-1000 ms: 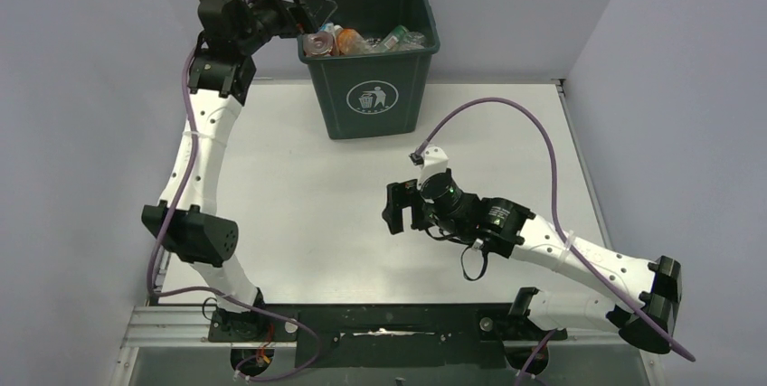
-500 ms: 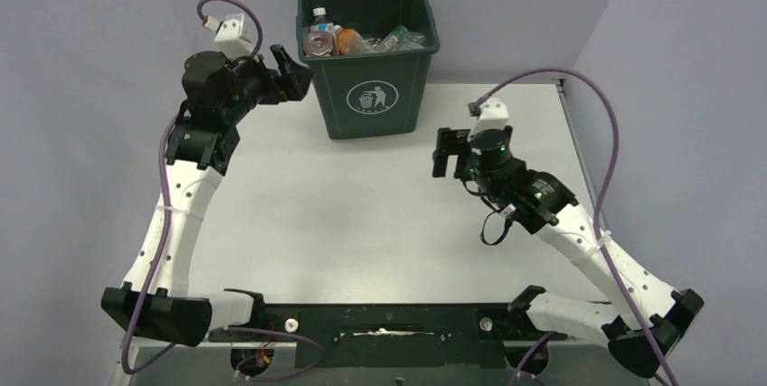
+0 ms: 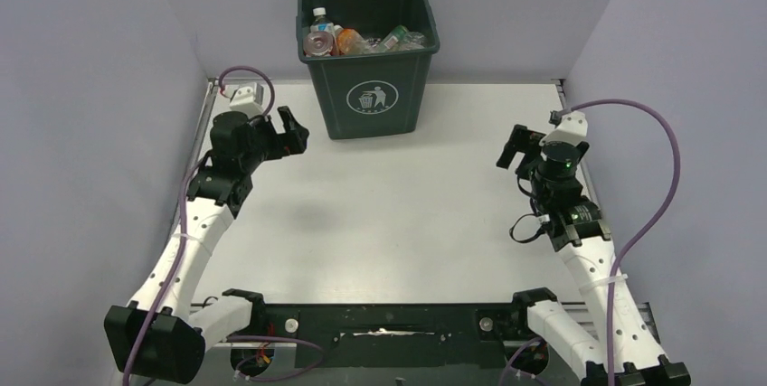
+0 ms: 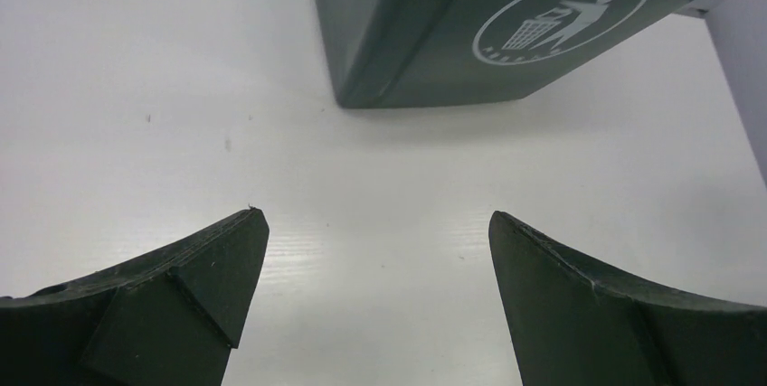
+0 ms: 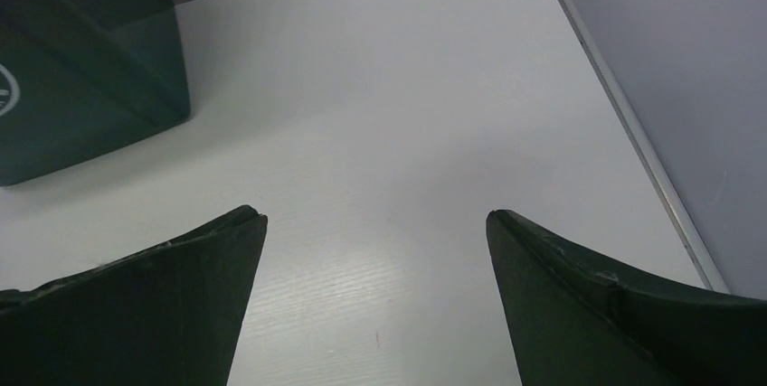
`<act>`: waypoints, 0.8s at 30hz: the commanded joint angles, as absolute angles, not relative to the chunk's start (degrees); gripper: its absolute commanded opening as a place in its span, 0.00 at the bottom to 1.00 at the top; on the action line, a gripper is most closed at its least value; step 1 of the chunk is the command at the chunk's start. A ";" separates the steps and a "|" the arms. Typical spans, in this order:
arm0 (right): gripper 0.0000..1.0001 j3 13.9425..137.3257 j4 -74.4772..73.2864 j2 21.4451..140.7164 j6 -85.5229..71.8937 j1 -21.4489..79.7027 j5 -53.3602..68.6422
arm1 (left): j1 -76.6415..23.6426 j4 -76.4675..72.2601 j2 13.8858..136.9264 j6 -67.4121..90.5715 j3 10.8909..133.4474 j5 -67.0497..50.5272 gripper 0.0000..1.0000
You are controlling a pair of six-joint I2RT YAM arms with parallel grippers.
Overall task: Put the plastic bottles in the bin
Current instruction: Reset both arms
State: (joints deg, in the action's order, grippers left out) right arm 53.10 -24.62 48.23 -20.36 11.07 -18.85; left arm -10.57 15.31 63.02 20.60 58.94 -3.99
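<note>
From above: the tapered dark green bin (image 3: 369,97) stands at the far edge of the smooth white tabletop (image 3: 389,214), crinkled clear plastic bottles (image 3: 357,40) heaped inside. Left wrist: left tool (image 4: 375,219) spread wide, empty, near the bin. Right wrist: right tool (image 5: 375,217) likewise apart, empty.

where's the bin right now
In the top view the bin stands at the far edge of the table, just left of centre, with plastic bottles inside; the open left gripper sits off its front-left side.
</note>
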 commanded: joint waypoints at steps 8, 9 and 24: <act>0.97 33.29 -2.72 46.39 -16.92 8.33 -27.76 | -10.63 -1.48 64.68 24.31 44.89 2.06 0.95; 0.98 31.56 -0.77 47.06 -16.90 8.26 -28.81 | -10.63 -3.18 64.81 24.32 43.31 3.05 0.95; 0.98 21.71 34.85 69.88 -11.05 4.18 -31.68 | -9.91 -29.42 74.73 15.19 27.26 20.67 0.95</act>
State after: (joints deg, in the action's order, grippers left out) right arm 18.74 19.84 63.72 -14.22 5.89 -29.89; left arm -10.68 -17.41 69.06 18.68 26.57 16.60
